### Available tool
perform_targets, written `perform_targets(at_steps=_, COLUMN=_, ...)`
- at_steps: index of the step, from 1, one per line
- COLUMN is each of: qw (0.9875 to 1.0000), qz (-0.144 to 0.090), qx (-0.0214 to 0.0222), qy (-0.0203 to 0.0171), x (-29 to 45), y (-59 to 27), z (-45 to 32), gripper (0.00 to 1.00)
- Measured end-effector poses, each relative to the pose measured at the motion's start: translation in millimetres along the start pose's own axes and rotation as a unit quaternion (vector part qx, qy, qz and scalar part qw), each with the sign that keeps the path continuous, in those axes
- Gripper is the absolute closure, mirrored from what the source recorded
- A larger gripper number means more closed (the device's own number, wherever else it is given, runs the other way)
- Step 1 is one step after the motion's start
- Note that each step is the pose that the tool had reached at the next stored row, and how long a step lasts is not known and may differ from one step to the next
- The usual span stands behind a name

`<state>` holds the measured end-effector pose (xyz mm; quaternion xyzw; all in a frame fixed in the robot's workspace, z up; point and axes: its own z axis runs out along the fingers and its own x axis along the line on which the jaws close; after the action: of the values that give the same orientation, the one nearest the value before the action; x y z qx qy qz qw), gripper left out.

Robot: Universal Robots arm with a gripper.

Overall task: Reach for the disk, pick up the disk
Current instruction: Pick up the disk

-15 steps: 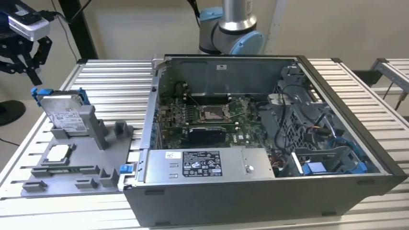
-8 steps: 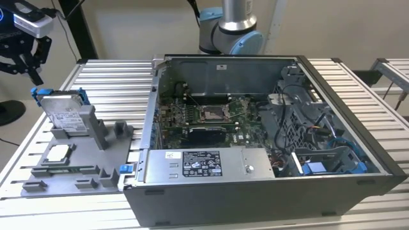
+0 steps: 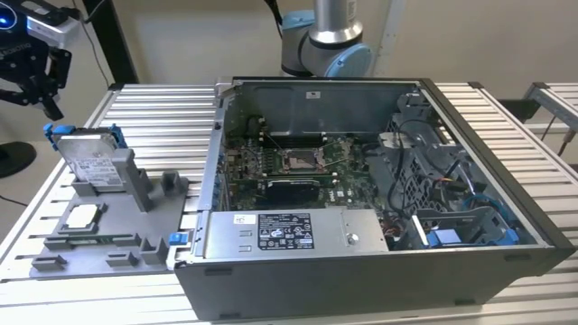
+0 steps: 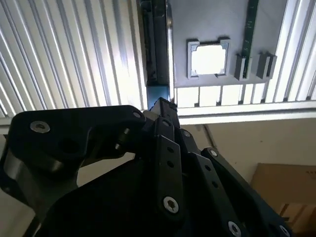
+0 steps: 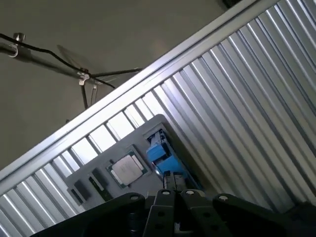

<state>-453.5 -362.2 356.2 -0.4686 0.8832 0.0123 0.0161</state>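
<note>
Slatted metal table (image 3: 162,101), open slats at 12 o'clock of grey fixture plate (image 3: 135,223) by 9 o'clock edge. One disk (image 3: 91,159) upright in plate's slot, one chip (image 3: 81,217), one open computer case (image 3: 361,284). Gripper (image 3: 38,101) at disk's 11 o'clock, apart, holding nothing; cannot tell how far open.

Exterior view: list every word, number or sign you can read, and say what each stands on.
White label on the disk: print too small to read.
Label on the power-supply box: print too small to read.
Small white sticker on the case's back wall: blurred.
No text reads clearly enough to quote.
</note>
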Motion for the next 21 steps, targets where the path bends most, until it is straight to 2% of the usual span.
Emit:
perform_targets(at_steps=3, qw=0.9996, qz=-0.027, qx=0.0015, qy=-0.0016, x=0.0, y=0.0, z=0.0, gripper=1.00)
perform_targets(at_steps=5, qw=0.9989, qz=-0.046, qx=0.0022, qy=-0.0024, x=0.0, y=0.0, z=0.0, gripper=1.00)
perform_targets(at_steps=10, qw=0.9958, qz=-0.091, qx=0.0023, qy=-0.0036, x=0.0, y=0.0, z=0.0, gripper=1.00)
perform_targets(at_steps=15, qw=0.9906, qz=-0.137, qx=0.0032, qy=-0.0052, x=0.0, y=0.0, z=0.2, gripper=1.00)
perform_targets(at_steps=21, qw=0.9818, qz=-0.190, qx=0.0034, qy=-0.0066, x=0.0, y=0.0, z=0.2, gripper=1.00)
